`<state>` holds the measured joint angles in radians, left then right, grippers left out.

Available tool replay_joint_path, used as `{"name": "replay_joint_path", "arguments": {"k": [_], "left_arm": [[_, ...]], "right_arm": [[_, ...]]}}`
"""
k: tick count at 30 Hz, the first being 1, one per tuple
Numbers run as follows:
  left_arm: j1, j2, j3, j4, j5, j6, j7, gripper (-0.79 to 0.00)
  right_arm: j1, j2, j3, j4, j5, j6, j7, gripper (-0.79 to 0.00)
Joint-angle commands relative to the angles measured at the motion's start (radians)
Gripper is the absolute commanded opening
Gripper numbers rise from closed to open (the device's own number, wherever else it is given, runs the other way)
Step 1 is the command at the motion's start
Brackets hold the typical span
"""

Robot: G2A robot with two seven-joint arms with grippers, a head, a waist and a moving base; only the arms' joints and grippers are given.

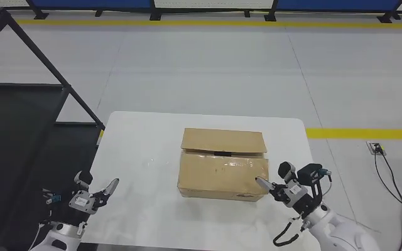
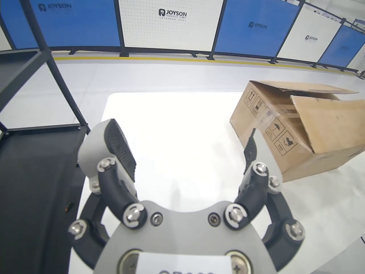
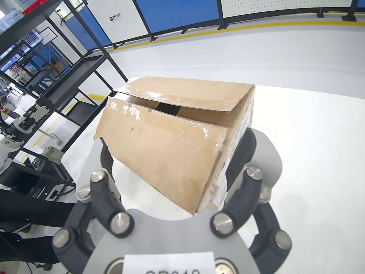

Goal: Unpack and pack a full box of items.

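1. Broadly, the room is a pale grey floor (image 1: pixel 207 69) ringed by blue and white fence panels (image 2: pixel 171 9), with a yellow line (image 1: pixel 207 23) running along their foot.
2. A black rack (image 1: pixel 31 125) stands against the table's left side, probably close enough to serve as a place for goods.
3. The white table (image 1: pixel 144 163) is glossy and brightly lit, and bears the box.
4. The cardboard box (image 1: pixel 221 166) sits right of the table's middle. Its top flaps are folded down loosely with a dark gap between them, so it looks unsealed and ready to open. Unpacking seems not yet begun.
5. The right gripper (image 3: pixel 175 152) is at the box's near right corner, jaws spread either side of it. Whether it touches the cardboard I cannot tell. It seems placed to lift the nearer flap.
6. The left gripper (image 2: pixel 182 138) hangs over the table's near left edge, well apart from the box. Its jaws are spread and hold nothing, so it is likely parked out of the way.
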<state>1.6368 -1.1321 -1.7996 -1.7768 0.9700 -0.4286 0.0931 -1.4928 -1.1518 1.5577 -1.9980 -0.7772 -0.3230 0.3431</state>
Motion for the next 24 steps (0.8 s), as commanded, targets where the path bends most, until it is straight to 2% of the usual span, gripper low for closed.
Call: {"name": "replay_joint_path", "arguments": {"k": [1, 5, 8, 10, 17, 24], "left_arm": [[-0.048, -0.001, 0.022, 0.022, -0.138, 0.004, -0.078, 0.000], [-0.152, 0.000, 0.063, 0.042, -0.251, -0.026, -0.173, 0.000], [-0.215, 0.001, 0.101, 0.071, -0.302, -0.062, -0.230, 0.000], [-0.250, 0.002, 0.122, 0.085, -0.290, -0.078, -0.263, 0.000], [-0.321, 0.002, 0.192, 0.141, -0.340, -0.135, -0.337, 0.000], [-0.341, 0.003, 0.215, 0.173, -0.331, -0.134, -0.337, 0.000]], "right_arm": [[0.028, 0.002, 0.015, 0.049, 0.037, -0.023, 0.005, 0.000], [0.125, 0.004, 0.034, 0.162, 0.176, -0.024, 0.075, 0.000], [0.221, 0.012, 0.048, 0.280, 0.284, -0.050, 0.205, 0.000], [0.276, 0.016, 0.035, 0.349, 0.356, -0.104, 0.305, 0.000], [0.351, 0.026, 0.006, 0.484, 0.547, -0.261, 0.443, 0.000], [0.389, 0.035, -0.020, 0.509, 0.687, -0.343, 0.523, 0.000]]}}
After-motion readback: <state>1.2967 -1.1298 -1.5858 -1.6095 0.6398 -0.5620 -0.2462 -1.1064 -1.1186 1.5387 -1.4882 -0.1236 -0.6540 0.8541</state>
